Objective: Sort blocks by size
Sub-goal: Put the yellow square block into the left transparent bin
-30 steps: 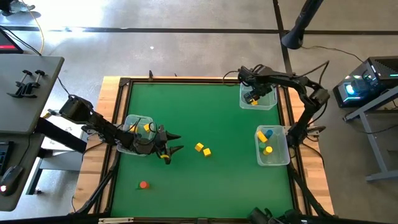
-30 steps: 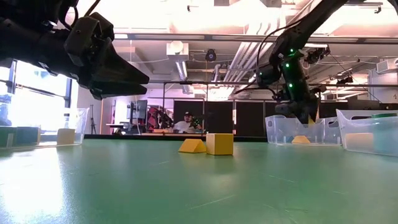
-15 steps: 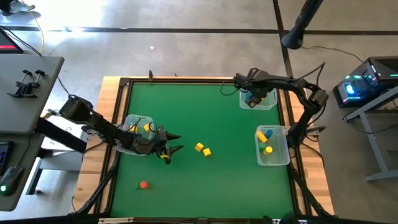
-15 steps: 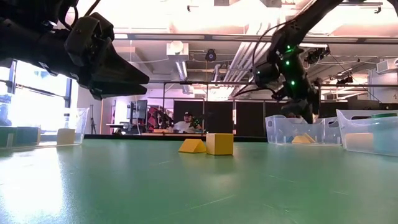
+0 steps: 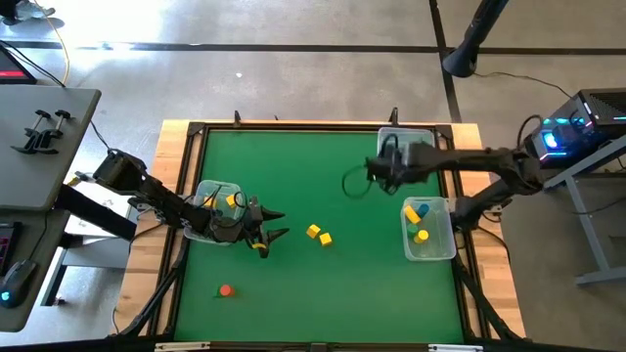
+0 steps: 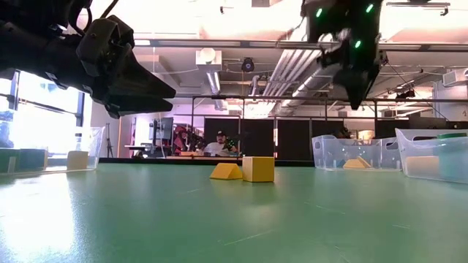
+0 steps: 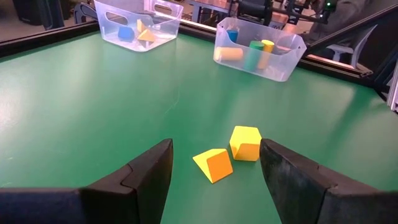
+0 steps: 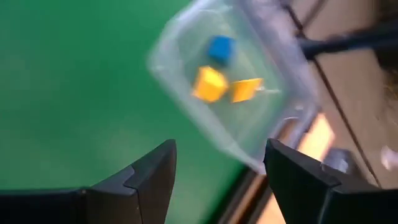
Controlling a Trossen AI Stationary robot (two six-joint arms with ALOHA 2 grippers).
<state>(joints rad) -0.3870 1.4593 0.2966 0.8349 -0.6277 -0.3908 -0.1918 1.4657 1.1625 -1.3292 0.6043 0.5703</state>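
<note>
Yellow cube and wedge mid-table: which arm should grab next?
Right, probably. The left gripper is open, low, facing the yellow cube and yellow wedge. The right gripper is open too, and moving away from the far clear plastic bin.

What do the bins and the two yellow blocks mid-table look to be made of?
Bins: likely thin clear plastic, glossy; contents show through the walls. Yellow blocks: probably foam or painted wood, matte, with crisp flat faces and no glare. Which of the two cannot be told.
</note>
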